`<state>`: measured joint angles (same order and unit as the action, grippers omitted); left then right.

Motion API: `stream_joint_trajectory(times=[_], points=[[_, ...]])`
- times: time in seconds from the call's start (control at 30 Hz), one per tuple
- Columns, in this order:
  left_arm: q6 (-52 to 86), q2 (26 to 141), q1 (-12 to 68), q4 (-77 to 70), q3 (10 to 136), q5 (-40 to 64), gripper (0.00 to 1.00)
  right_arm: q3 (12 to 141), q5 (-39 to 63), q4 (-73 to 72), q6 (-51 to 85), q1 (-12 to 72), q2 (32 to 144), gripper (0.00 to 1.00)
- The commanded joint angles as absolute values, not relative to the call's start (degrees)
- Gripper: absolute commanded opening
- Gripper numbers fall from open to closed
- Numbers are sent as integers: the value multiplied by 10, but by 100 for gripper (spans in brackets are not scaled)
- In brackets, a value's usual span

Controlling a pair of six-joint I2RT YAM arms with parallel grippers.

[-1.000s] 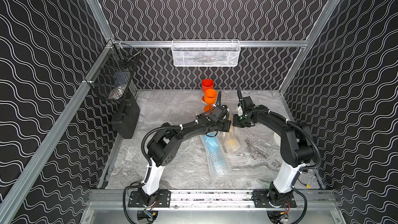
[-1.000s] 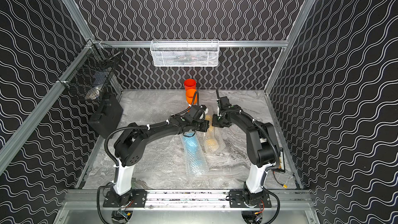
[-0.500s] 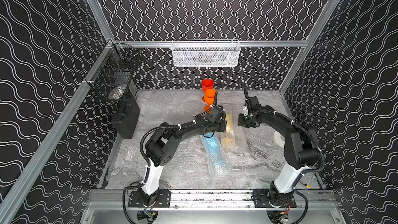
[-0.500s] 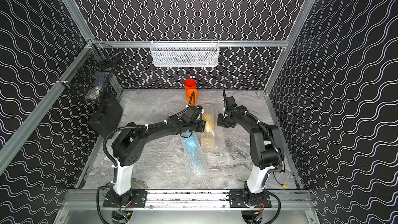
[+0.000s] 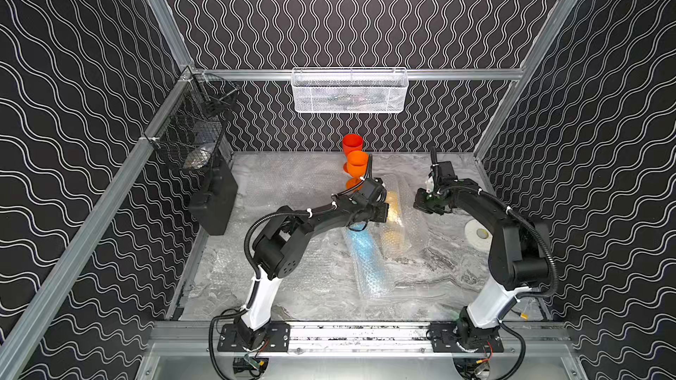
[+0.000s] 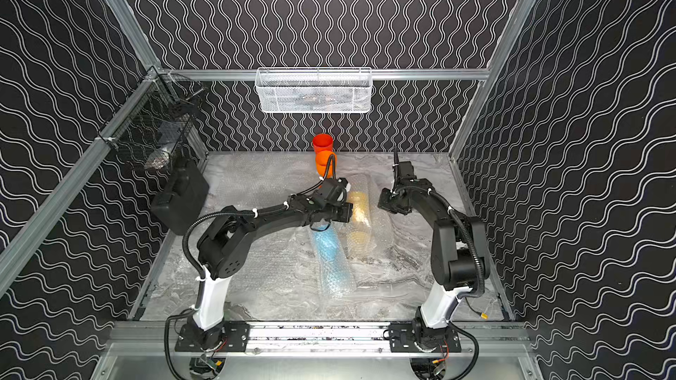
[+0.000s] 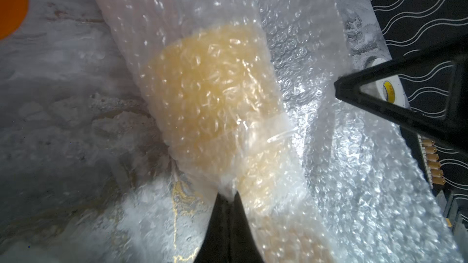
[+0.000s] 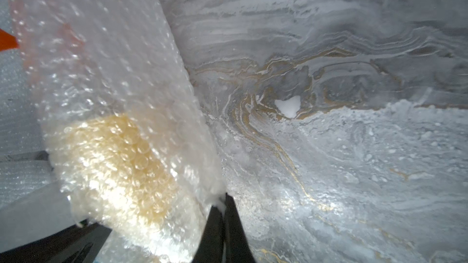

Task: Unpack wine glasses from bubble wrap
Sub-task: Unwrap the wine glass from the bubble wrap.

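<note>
Midway across the table, the yellow-tinted bubble wrap roll is pinched from opposite sides by the left claw and right claw, both clamped on its film, seemingly so it can be drawn apart

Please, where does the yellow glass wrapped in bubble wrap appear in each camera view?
Top view: yellow roll at centre, beside the blue roll.
Top view: yellow roll again at centre, beside the blue roll.
Left wrist: yellow roll fills the middle.
Right wrist: yellow roll close up, off centre.
Shared landmark: the marbled table under it, in all four.
</note>
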<state>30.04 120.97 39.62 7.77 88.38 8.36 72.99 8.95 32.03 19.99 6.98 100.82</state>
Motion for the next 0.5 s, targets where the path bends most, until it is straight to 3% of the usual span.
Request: stream_joint_trajectory(times=[0.0,0.47], points=[[300,1233,396,85,922,85,1,745,96,299,211,56,1005,2],[287,1418,390,160,1218,78,0,850,115,278,229,-13,1080,2]])
